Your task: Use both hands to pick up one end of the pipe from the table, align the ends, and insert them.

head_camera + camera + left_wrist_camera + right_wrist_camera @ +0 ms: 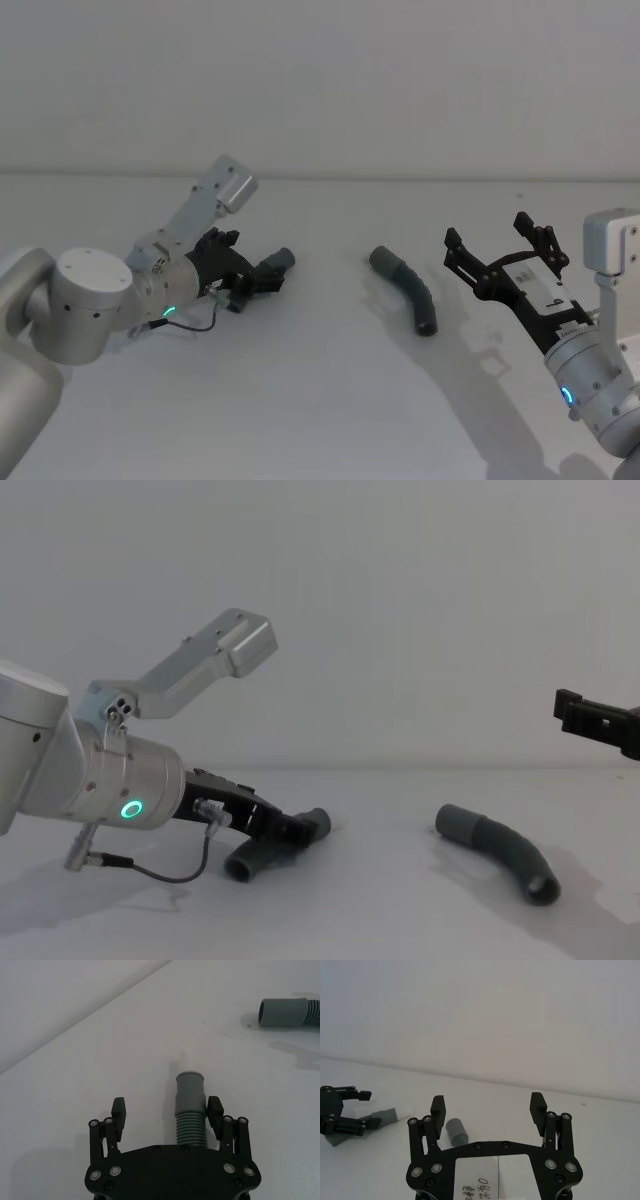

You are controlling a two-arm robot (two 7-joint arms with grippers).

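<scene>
Both spread: right claw (497, 242) aloft, left claw (167, 1108) set off-centre around a pipe piece (190, 1095) — it may be shoved askew.

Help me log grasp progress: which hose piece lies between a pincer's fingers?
The left hose piece, between the fingers of the open left pincer; the right hose piece lies alone.

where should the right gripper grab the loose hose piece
I'd take the loose hose piece on its ribbed middle, just behind the cuff. It lies flat on the table, so bring the right gripper down from above, open jaws straddling its width, cuff left bare.
</scene>
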